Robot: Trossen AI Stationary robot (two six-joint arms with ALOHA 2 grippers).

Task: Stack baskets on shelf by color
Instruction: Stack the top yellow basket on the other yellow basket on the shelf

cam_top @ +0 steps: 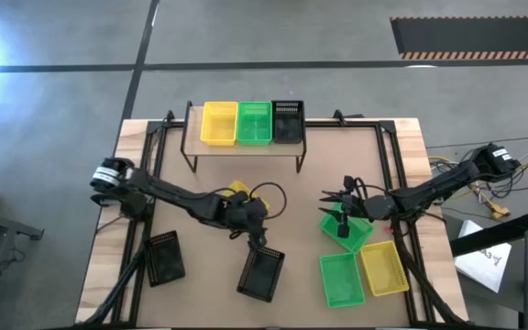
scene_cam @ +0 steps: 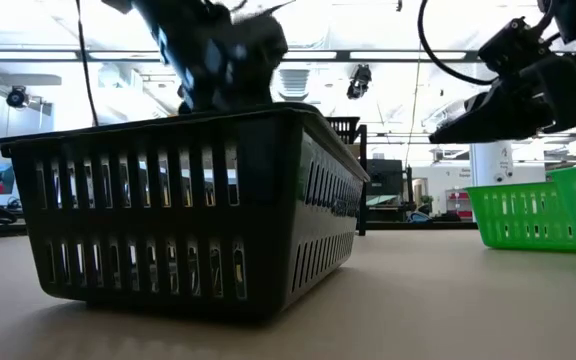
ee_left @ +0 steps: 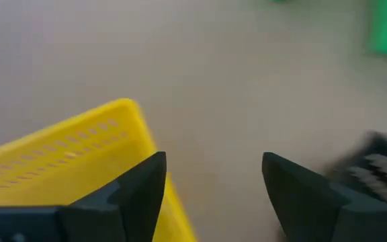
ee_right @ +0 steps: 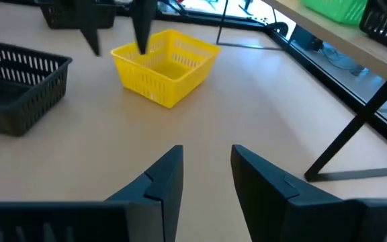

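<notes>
Far-left black basket (cam_top: 165, 258): flat on the table by the left edge.
Left gripper (cam_top: 246, 213): fingers apart over a yellow basket (cam_top: 238, 190), neither finger inside its rim; the arm hides most of that basket from above.
Tilted black basket (cam_top: 261, 274): just below the left gripper, large in the left of the low view.
Shelf (cam_top: 244, 148): carries yellow, green and black baskets side by side.
Right gripper (cam_top: 329, 198): fingers parted, empty, above bare table; the tilted green basket (cam_top: 348, 235) beneath the arm is partly covered.
Lower right: green basket (cam_top: 341, 280) and yellow basket (cam_top: 384, 268) touching.
</notes>
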